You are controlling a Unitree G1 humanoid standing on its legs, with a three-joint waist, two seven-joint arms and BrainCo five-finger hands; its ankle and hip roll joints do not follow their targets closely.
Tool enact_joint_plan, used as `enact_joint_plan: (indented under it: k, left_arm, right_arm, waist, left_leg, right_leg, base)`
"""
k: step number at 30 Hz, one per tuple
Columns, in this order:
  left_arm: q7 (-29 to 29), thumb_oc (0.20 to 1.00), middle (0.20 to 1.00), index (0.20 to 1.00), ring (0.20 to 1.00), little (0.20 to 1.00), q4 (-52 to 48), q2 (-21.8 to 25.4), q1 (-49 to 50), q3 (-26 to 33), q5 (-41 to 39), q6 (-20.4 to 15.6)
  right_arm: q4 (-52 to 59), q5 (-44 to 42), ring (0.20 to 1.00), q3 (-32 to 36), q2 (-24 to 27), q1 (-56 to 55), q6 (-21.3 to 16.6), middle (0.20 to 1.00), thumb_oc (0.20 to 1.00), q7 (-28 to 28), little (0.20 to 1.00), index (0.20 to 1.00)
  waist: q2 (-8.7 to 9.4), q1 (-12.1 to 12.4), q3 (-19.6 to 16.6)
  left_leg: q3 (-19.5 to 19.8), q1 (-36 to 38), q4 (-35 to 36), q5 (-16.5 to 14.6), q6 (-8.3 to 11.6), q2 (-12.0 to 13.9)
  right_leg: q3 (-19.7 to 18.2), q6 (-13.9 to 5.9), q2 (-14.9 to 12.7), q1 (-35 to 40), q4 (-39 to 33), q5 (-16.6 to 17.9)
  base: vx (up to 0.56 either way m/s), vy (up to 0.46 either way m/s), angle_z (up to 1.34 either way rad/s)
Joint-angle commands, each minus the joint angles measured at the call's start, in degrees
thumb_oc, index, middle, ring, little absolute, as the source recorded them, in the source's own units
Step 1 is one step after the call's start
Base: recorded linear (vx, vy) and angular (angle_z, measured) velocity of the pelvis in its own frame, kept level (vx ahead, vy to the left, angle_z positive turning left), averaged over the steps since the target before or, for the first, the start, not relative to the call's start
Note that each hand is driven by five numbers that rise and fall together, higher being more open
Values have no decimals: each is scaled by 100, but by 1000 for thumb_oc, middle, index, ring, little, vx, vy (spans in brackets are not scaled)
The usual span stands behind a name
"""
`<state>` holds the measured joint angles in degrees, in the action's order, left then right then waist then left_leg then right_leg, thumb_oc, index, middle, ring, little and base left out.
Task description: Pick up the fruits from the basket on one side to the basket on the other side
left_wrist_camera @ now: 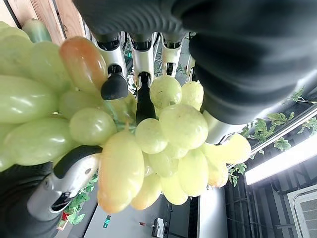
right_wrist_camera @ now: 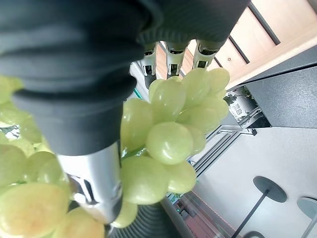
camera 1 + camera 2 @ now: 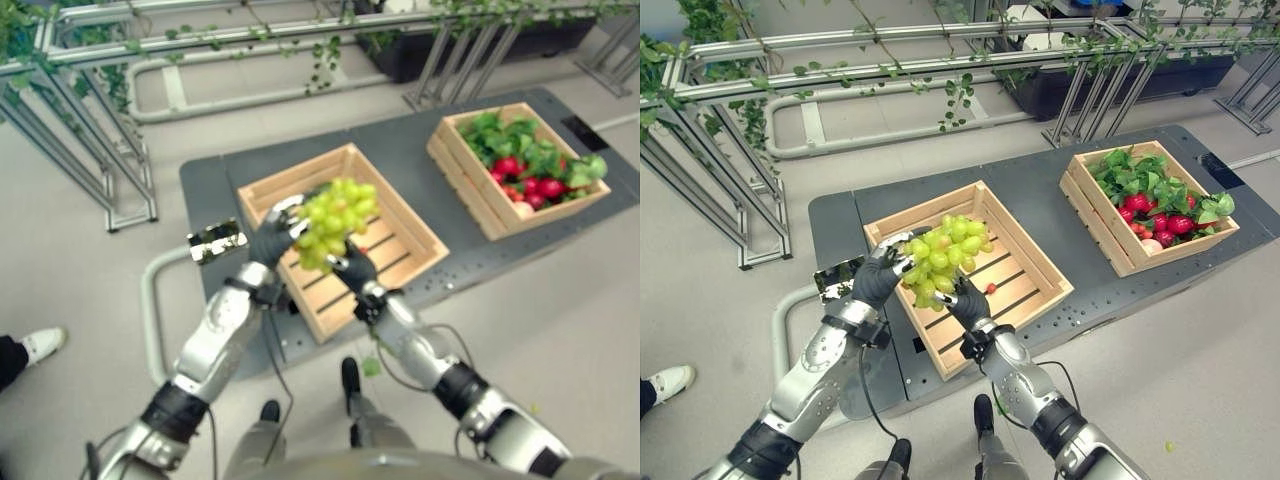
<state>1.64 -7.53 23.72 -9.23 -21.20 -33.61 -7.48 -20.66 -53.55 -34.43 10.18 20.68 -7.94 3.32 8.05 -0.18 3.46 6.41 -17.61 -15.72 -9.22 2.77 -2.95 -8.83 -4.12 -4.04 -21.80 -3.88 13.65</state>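
Note:
A large bunch of green grapes [image 3: 335,220] hangs high above the near wooden crate [image 3: 295,172], over its left front part. My left hand [image 3: 268,240] grips the bunch from the left, with its fingers and thumb curled into the grapes [image 1: 163,129]. My right hand [image 3: 355,268] is at the bunch from below and the right, its fingers and thumb spread open. The slatted floor of that crate is bare apart from a small red bit [image 3: 990,289]. A second wooden crate [image 3: 470,195] at the right holds red radishes [image 3: 530,185] and green leaves [image 3: 520,140].
Both crates stand on a grey platform [image 3: 400,140]. A shiny metal piece [image 3: 215,240] sits at the platform's left edge, close to my left hand. Metal railings with vines [image 3: 120,110] run behind and to the left. A person's white shoe [image 3: 40,345] is at the far left.

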Motion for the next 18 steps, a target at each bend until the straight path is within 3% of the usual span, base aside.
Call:
enact_joint_plan:
  k: [1, 9, 10, 11, 12, 13, 16, 18]
  left_arm:
    - [-437, 200, 200, 200, 200, 200, -474, -23, -8, -388, -250, -106]
    - [-470, 200, 200, 200, 200, 200, -555, 44, 93, -337, -283, -95]
    - [-476, 200, 200, 200, 200, 200, -564, 39, 105, -333, -288, -85]
    - [-476, 200, 200, 200, 200, 200, -564, 39, 105, -333, -288, -85]
    - [-491, 200, 200, 200, 200, 200, -556, 34, 117, -344, -283, -75]
    - [-502, 200, 200, 200, 200, 200, -563, 40, 128, -342, -287, -74]
    - [-509, 200, 200, 200, 200, 200, -556, 45, 121, -364, -281, -62]
    - [-509, 200, 200, 200, 200, 200, -545, 41, 106, -380, -281, -66]
  right_arm:
    - [-4, 3, 1000, 92, -446, 905, -216, 1000, 1000, 123, 1000, 1000]
    - [-92, 199, 1000, 149, -419, 1014, -241, 1000, 1000, 40, 1000, 1000]
    - [-88, 191, 959, 161, -420, 1004, -238, 959, 959, 39, 959, 959]
    - [-88, 191, 909, 161, -420, 1004, -238, 909, 909, 39, 909, 909]
    - [-94, 215, 765, 166, -425, 983, -235, 765, 765, 36, 765, 765]
    - [-76, 233, 385, 184, -412, 979, -241, 385, 385, 32, 385, 385]
    - [-52, 262, 200, 223, -405, 937, -256, 200, 200, 7, 200, 200]
    - [-35, 285, 200, 251, -402, 917, -280, 200, 200, -26, 200, 200]
  waist:
    - [-41, 156, -112]
    - [-25, 183, -120]
    - [-21, 184, -119]
    - [-21, 184, -120]
    - [-15, 184, -121]
    - [-13, 180, -123]
    - [-13, 173, -121]
    - [-18, 165, -117]
  left_leg:
    - [18, -215, 637, 498, -127, -61]
    - [28, -214, 655, 502, -141, -56]
    - [29, -218, 652, 502, -143, -58]
    - [29, -218, 652, 502, -143, -58]
    - [33, -218, 651, 502, -147, -60]
    - [34, -211, 662, 504, -148, -58]
    - [25, -205, 670, 503, -154, -65]
    - [17, -202, 671, 498, -156, -65]
  right_leg:
    - [22, -163, 263, 712, -112, -959]
    - [24, -171, 263, 712, -112, -960]
    - [27, -171, 260, 713, -112, -960]
    - [27, -171, 260, 713, -112, -960]
    - [27, -176, 259, 714, -112, -958]
    - [27, -177, 261, 713, -112, -957]
    - [31, -183, 268, 711, -112, -950]
    - [30, -185, 267, 709, -112, -945]
  base:
    - [0, 0, 0]
    - [0, 0, 0]
    - [0, 0, 0]
    - [0, 0, 0]
    - [0, 0, 0]
    - [0, 0, 0]
    - [0, 0, 0]
    - [0, 0, 0]
